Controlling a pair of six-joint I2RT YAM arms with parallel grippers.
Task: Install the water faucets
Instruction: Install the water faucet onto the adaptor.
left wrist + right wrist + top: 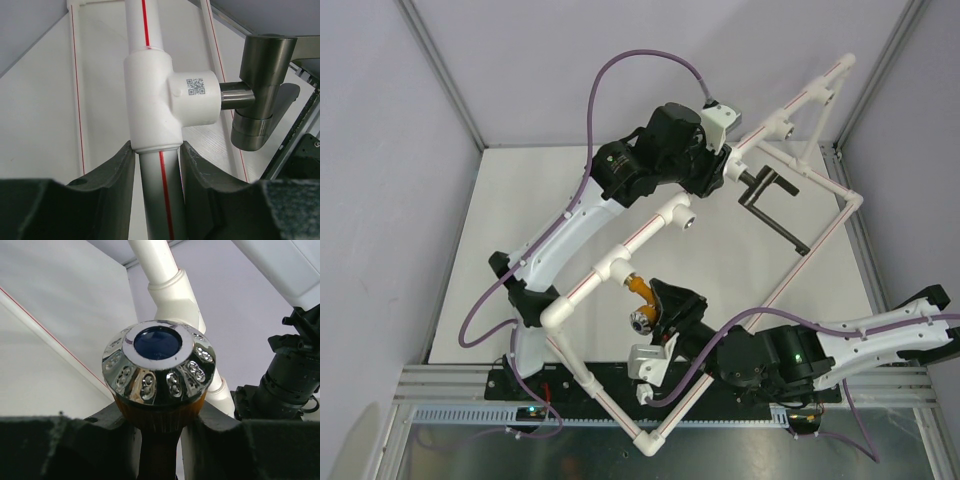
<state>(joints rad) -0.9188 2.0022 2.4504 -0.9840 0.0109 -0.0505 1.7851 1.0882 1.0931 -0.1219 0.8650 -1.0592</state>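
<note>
The black metal tap (767, 192) sits with its stem in the side socket of a white tee (155, 100) on the pipe frame's far bar; it also shows in the left wrist view (260, 90). My left gripper (728, 163) is shut on the white pipe (161, 195) just below that tee, one finger on each side (157, 150). The orange-brass tap (640, 292) reaches from a tee on the middle bar toward me. My right gripper (652, 314) is shut on its orange body (159, 415), just under the shiny knob (159, 365).
The white pipe frame (820, 240) with red stripes spans the white table board. An open socket (688, 222) sits on the middle bar. Purple cables loop over both arms. A white tee fitting (175, 295) stands behind the knob.
</note>
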